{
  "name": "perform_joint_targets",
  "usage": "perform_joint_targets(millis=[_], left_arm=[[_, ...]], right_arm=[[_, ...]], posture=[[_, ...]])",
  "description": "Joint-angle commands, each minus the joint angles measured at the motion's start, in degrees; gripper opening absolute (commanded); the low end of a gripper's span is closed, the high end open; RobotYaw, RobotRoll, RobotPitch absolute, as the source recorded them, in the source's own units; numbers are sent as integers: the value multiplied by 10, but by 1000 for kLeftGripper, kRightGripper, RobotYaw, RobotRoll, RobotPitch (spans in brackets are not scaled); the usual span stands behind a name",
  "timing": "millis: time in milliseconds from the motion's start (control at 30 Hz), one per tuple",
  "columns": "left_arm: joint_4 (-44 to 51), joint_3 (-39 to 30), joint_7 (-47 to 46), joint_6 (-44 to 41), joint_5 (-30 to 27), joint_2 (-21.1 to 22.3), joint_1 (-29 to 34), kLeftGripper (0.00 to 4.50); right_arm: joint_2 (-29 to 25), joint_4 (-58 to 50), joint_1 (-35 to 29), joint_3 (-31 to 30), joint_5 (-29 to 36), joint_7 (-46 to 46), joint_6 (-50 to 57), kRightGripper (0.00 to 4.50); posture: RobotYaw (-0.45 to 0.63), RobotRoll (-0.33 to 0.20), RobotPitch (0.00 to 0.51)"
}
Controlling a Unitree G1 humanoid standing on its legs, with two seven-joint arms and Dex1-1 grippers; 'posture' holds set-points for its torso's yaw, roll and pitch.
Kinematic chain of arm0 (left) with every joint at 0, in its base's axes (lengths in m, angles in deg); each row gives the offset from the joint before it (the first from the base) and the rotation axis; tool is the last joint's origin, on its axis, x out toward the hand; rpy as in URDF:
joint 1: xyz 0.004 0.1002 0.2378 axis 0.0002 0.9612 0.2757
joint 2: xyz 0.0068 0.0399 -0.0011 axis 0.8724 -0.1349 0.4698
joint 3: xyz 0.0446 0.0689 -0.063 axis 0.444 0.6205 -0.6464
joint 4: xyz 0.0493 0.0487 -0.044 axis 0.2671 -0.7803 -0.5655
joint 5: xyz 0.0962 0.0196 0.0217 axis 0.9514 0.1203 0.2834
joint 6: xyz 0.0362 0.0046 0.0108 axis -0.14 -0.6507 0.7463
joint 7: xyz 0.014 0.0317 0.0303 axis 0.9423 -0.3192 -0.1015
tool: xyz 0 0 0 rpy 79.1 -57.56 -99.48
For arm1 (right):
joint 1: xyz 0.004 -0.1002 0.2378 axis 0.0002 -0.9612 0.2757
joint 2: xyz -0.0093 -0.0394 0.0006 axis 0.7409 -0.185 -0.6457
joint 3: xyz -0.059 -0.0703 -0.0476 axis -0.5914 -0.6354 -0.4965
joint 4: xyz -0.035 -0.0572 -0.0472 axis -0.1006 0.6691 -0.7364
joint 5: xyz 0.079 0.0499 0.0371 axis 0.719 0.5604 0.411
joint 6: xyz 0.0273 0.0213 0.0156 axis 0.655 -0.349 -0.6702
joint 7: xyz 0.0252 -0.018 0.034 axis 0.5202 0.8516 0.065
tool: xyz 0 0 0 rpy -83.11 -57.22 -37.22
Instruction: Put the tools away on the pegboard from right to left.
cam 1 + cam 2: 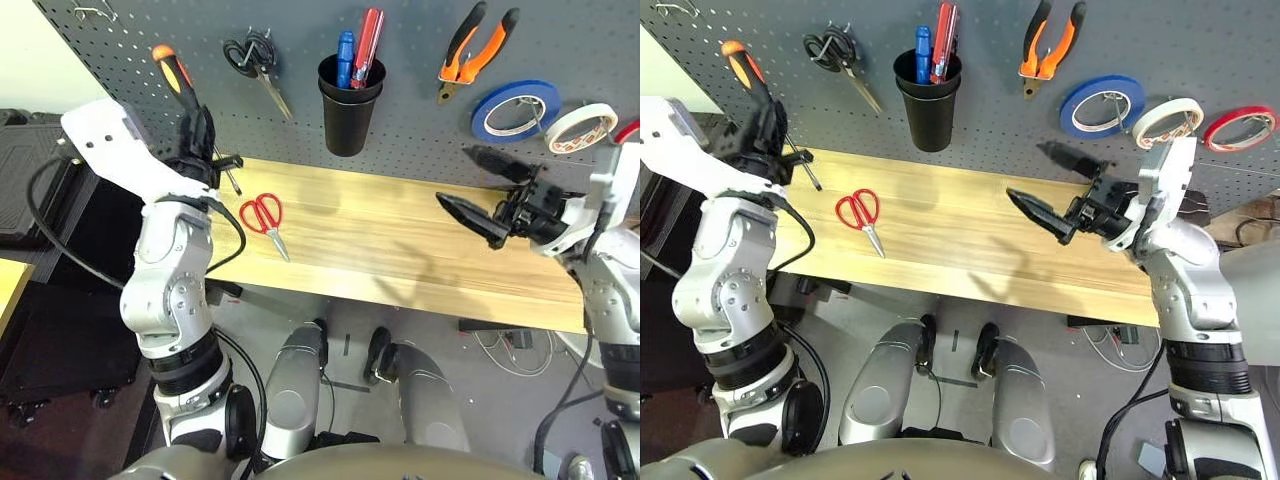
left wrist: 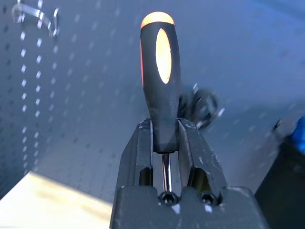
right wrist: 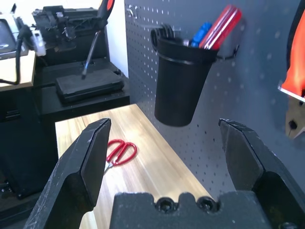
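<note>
Left arm: raised at the left end of the worktop (image 1: 400,240), forearm bent up toward the pegboard (image 1: 420,100), wrist near the panel's lower left part
Left end effector (image 1: 200,135): fingers closed on the screwdriver (image 1: 176,75), gripping where handle meets shaft; the orange-tipped handle points up and slightly left against the panel, the shaft slants down-right past the fingers
Right arm: at the right end of the worktop, forearm reaching in from the right edge, wrist turned so the fingers point left across the wood
Right end effector (image 1: 1050,190): fingers spread wide, nothing between them, hovering above the worktop just in front of the panel
Pliers (image 1: 478,45): hanging on the pegboard, upper right, jaws down
White tape (image 1: 581,127): hanging on the pegboard at the right, just beside a blue tape (image 1: 515,110)
Red scissors (image 1: 264,220): flat on the worktop toward the left, blades pointing to the near edge
Cup (image 1: 349,105): black, mounted mid-panel, holding blue and red tools
Black scissors (image 1: 256,62): hanging left of the cup
</note>
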Motion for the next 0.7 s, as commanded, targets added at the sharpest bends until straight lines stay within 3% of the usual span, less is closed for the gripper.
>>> perform_joint_targets(millis=[33,433,700], left_arm=[[6,1,-11,7,-12,4,-28,573],[-26,14,-27,18,-29,7,-147,573],[-72,31,-33,47,-41,-26,-206,573]], right_arm=[[-10,-4,-2,18,10,3,10,4500],[-17,-7,-6,40,11,-22,46,4500],[-4,-8,4,57,16,-29,31,4500]], posture=[[238,0,181],[216,0,180],[199,0,182]])
